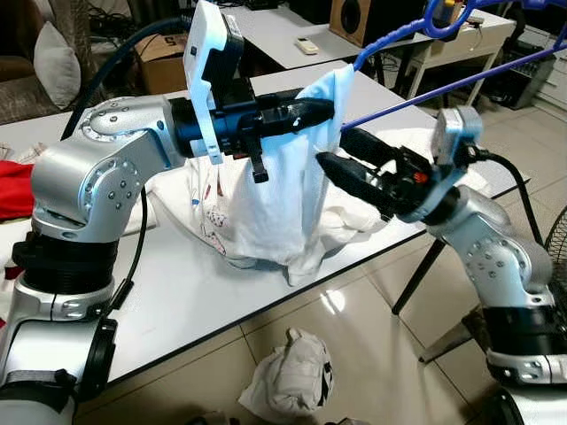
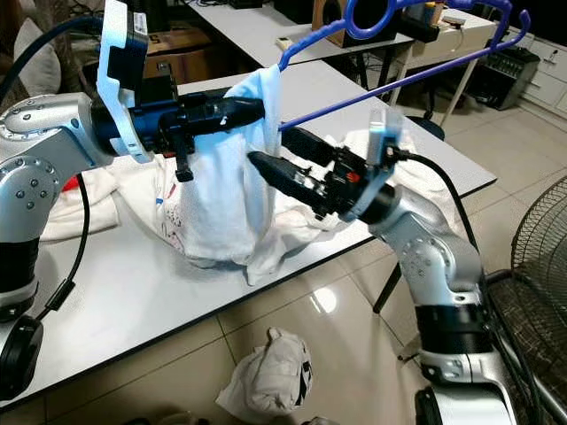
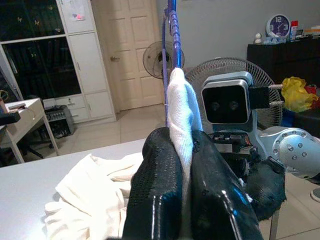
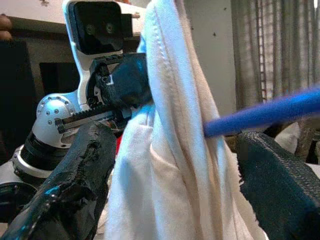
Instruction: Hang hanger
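Observation:
A white shirt [image 1: 266, 208] hangs above the white table [image 1: 177, 292], its lower part resting on the tabletop. My left gripper [image 1: 326, 108] is shut on the shirt's top edge, as the left wrist view shows with cloth [image 3: 181, 112] pinched between the fingers. A blue hanger [image 1: 443, 84] reaches in from the upper right, one arm tip pushed into the shirt [image 4: 175, 125] near the held edge. My right gripper [image 1: 332, 150] is open just right of the shirt, its fingers [image 4: 275, 180] just below the hanger's bar [image 4: 270, 112].
More white cloth [image 1: 372, 221] lies on the table behind the shirt. A crumpled white garment [image 1: 292, 372] is on the tiled floor by the table's front edge. A red cloth [image 1: 13, 190] lies at far left. Another desk [image 1: 461, 35] stands beyond.

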Motion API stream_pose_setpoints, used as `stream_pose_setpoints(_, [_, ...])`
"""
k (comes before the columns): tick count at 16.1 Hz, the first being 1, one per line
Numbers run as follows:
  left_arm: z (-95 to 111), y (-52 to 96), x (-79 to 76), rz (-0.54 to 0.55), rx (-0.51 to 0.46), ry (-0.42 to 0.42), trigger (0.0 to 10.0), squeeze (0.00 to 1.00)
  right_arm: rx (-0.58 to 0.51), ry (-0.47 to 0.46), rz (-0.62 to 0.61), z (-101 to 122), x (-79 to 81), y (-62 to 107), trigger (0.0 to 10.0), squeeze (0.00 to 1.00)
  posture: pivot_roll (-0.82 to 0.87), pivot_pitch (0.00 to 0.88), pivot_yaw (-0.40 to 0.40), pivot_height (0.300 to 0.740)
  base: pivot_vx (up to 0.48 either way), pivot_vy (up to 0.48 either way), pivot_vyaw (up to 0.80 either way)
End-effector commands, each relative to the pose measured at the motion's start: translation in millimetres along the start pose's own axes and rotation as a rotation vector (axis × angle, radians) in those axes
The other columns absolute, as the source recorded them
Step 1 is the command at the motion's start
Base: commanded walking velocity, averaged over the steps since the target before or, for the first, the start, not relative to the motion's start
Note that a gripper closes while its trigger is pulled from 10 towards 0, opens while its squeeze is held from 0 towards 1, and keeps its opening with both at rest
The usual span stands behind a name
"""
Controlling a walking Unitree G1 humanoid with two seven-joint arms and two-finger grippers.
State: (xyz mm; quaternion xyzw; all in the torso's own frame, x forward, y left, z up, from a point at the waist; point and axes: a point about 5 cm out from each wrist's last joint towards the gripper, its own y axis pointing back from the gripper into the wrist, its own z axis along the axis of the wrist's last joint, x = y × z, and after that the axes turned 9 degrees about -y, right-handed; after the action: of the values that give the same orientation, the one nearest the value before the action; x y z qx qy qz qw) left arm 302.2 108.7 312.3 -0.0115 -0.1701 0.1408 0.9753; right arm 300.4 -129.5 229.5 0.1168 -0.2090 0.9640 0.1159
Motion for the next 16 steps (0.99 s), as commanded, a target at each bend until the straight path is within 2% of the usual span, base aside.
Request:
stream_pose_setpoints(1, [9, -3.6, 0.5, -0.004, -0.008, -0.039, 0.0, 0.00, 0.010, 0.006, 0.018, 0, 0.2, -2.6, 10.0, 0.00, -0.08, 0.012, -0.019, 0.740, 0.000, 0.000, 0.00])
stream_pose_setpoints(5, [4, 2.2, 7.8, 0.045, 0.031, -0.045, 0.0, 0.00, 0.020, 0.005, 0.020, -4, 3.5, 0.0, 10.0, 0.00, -0.09, 0.015, -0.017, 0.740, 0.000, 0.000, 0.00])
stream_pose_setpoints(10, [2, 8.6, 15.9, 0.088, 0.058, -0.060, 0.0, 0.00, 0.018, 0.003, 0.011, -2, 10.9, 12.9, 10.0, 0.00, -0.09, 0.012, -0.014, 0.740, 0.000, 0.000, 0.00])
stream_pose_setpoints(16, [0, 8.6, 15.0, 0.088, 0.064, -0.067, 0.0, 0.00, 0.005, -0.001, 0.029, 1, 17.7, 14.3, 10.0, 0.00, -0.09, 0.003, -0.019, 0.740, 0.000, 0.000, 0.00])
